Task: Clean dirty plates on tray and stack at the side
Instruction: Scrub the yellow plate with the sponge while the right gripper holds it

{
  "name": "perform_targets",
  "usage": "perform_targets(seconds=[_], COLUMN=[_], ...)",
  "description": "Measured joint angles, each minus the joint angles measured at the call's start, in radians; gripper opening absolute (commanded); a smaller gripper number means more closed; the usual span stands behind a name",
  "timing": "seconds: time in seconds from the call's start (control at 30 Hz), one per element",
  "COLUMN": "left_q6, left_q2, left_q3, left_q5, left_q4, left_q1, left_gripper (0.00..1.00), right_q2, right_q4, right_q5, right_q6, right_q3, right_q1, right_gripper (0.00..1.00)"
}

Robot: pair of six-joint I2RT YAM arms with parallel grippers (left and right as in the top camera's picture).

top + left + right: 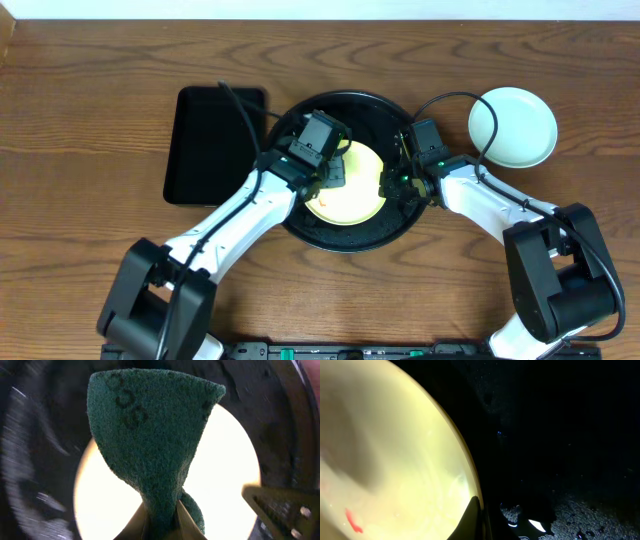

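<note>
The pale yellow plate (pixel 352 198) lies in the large round black tray (pixel 345 238). My left gripper (pixel 334 172) is over the plate, shut on a green scouring pad (pixel 150 445) that hangs onto the plate (pixel 225 475); its fingers (pixel 161 522) pinch the pad's narrow end. My right gripper (pixel 389 185) is at the plate's right rim, with its finger (pixel 476 521) closed over the rim. A red smear (pixel 354 521) shows on the plate (pixel 395 460). A pale mint plate (pixel 512 127) sits on the table to the right of the tray. No second mint plate shows separately.
A smaller rectangular black tray (pixel 215 145) lies left of the round tray, touching its rim. The wooden table (pixel 90 120) extends around both. The round tray's floor (pixel 580 505) looks wet and speckled. My right gripper's finger also shows in the left wrist view (pixel 282 510).
</note>
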Motion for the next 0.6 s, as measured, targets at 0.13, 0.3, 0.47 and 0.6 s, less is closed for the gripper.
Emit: perform_targets(seconds=[0.13, 0.3, 0.47, 0.6], left_q6=[-0.041, -0.061, -0.064, -0.060], left_q2=[0.051, 0.141, 0.145, 0.145], left_q3=[-0.015, -0.023, -0.016, -0.011], left_q5=[0.051, 0.018, -0.138, -0.259], left_q4=[0.001, -0.011, -0.085, -0.126], left_q1=[-0.024, -0.035, -0.048, -0.058], left_gripper=[0.08, 0.08, 0.08, 0.08], right_q2=[0.000, 0.000, 0.000, 0.000], right_q4=[0.000, 0.000, -0.014, -0.060], right_q5=[0.000, -0.001, -0.006, -0.018], right_q6=[0.005, 0.014, 0.019, 0.023], right_q3=[0.000, 0.000, 0.004, 0.021], right_q1=[0.000, 0.000, 0.000, 0.002], right_gripper=[0.01, 0.01, 0.01, 0.01])
